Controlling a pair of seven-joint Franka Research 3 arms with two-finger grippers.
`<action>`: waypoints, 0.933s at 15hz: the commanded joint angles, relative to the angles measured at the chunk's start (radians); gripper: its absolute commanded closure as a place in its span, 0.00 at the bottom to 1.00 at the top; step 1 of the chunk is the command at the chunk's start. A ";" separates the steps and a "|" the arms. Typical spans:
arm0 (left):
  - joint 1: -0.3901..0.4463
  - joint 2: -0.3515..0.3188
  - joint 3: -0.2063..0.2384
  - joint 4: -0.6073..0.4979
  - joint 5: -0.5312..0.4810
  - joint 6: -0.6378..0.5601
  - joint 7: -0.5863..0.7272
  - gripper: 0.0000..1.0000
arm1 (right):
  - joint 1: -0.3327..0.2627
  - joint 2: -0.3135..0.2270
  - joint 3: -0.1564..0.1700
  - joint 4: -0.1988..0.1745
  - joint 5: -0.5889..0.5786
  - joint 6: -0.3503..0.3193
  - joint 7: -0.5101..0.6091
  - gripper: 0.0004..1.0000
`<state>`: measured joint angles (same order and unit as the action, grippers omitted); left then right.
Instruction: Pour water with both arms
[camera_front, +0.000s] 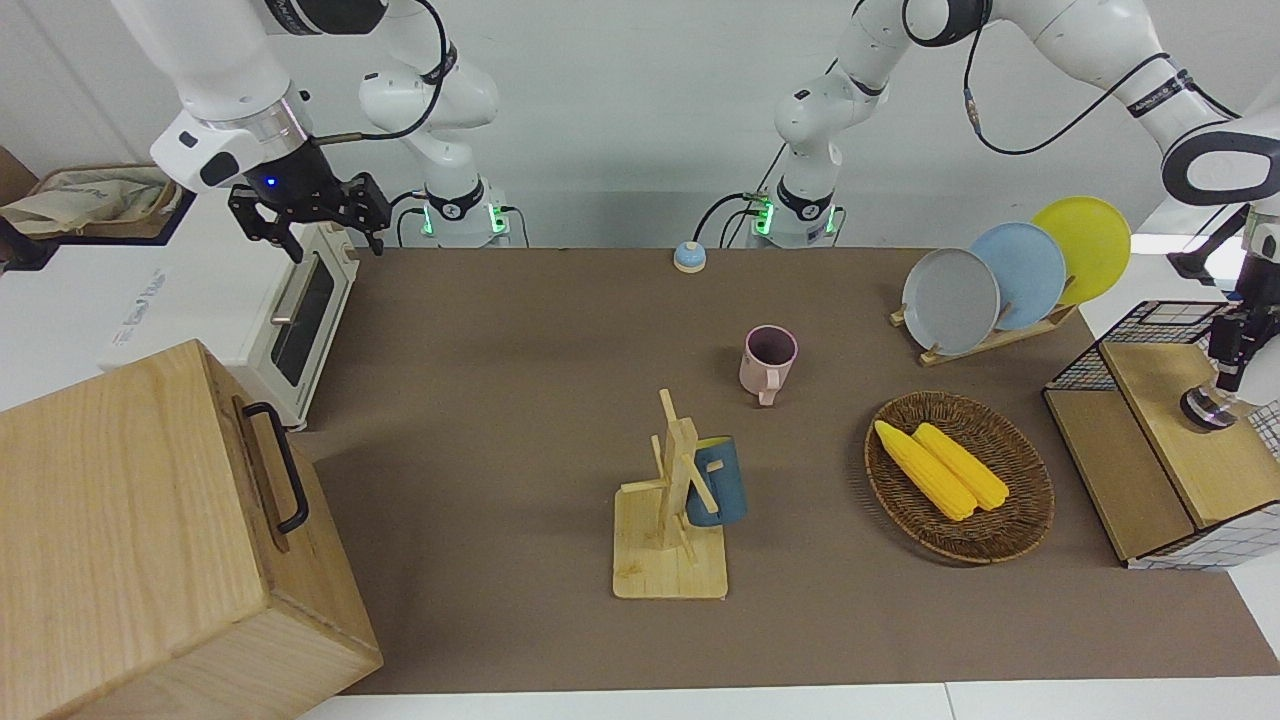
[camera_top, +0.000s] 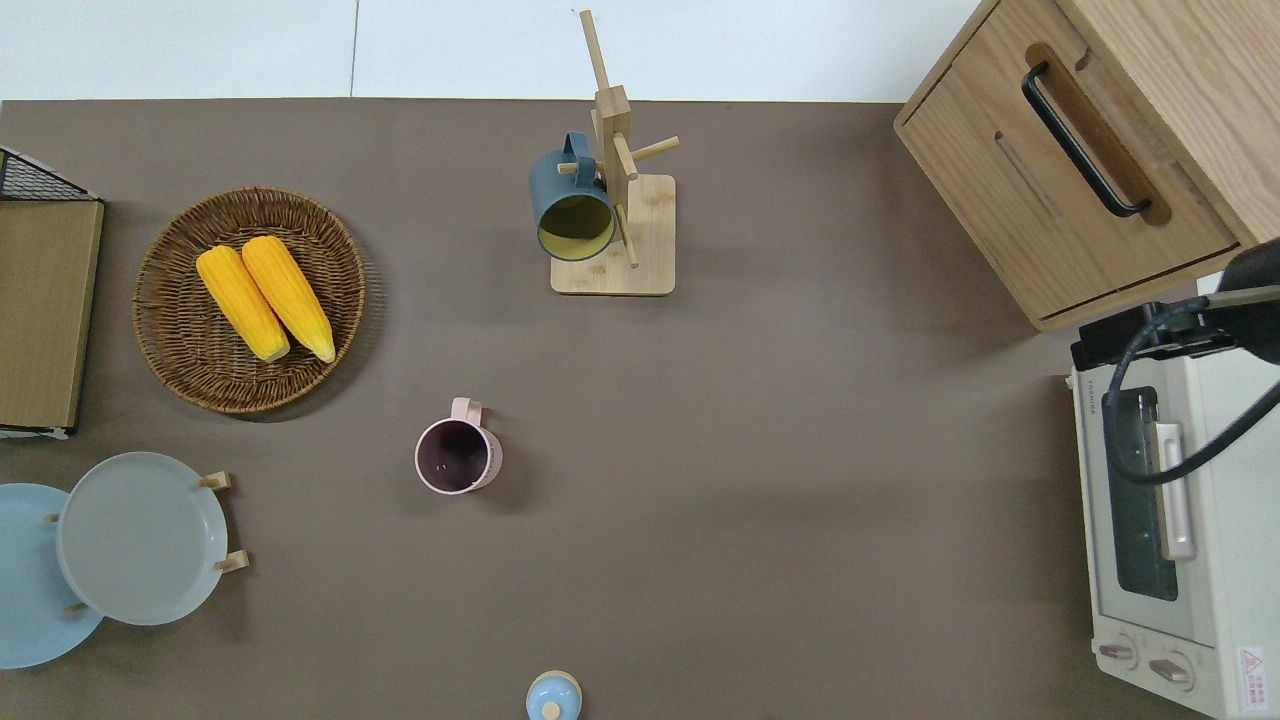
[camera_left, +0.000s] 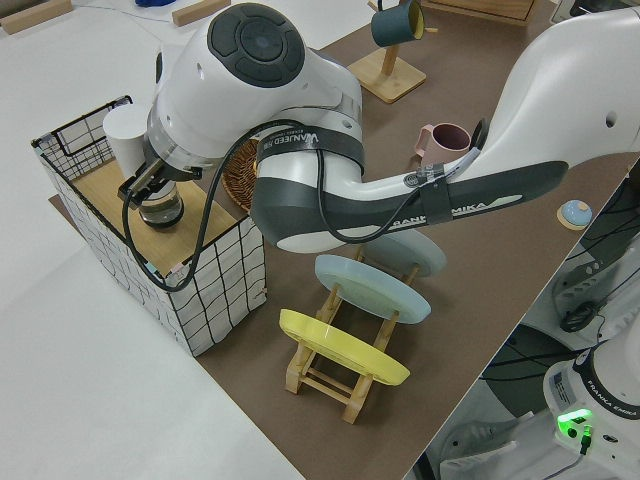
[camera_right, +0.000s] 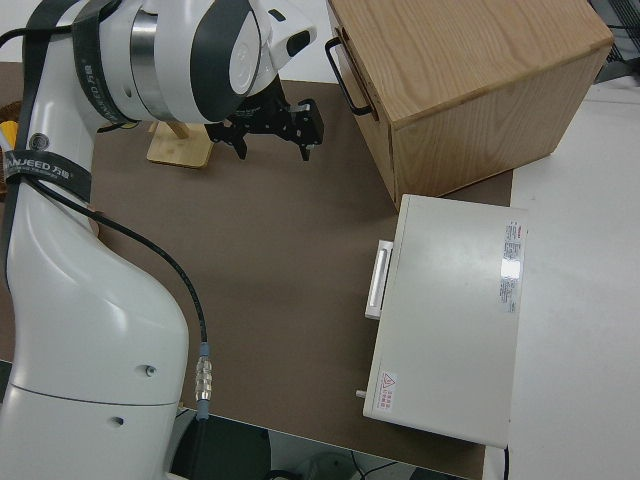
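A pink mug stands upright mid-table. A dark blue mug hangs on a wooden mug rack, farther from the robots. At the left arm's end of the table, my left gripper reaches down onto a small glass vessel. The vessel stands on the wooden shelf of a wire basket. The upper part of the vessel is white. My right arm is parked, and its gripper is open and holds nothing.
A wicker basket with two corn cobs lies near the wire basket. Three plates stand in a wooden rack. A toaster oven and a wooden box are at the right arm's end. A small bell sits near the robots.
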<state>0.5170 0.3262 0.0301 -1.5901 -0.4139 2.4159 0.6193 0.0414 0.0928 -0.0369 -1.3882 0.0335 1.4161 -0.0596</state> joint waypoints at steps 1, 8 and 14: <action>0.002 -0.001 0.001 0.010 -0.023 -0.001 0.030 0.87 | -0.005 -0.013 0.000 -0.011 0.019 0.001 -0.020 0.01; 0.002 0.004 0.001 0.010 -0.013 0.002 0.033 0.53 | -0.005 -0.013 0.000 -0.011 0.019 0.001 -0.020 0.01; 0.002 0.008 0.001 0.007 -0.011 0.006 0.030 0.00 | -0.005 -0.013 0.000 -0.011 0.019 0.001 -0.020 0.01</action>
<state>0.5170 0.3386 0.0301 -1.5857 -0.4139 2.4176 0.6321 0.0414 0.0928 -0.0369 -1.3882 0.0335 1.4161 -0.0596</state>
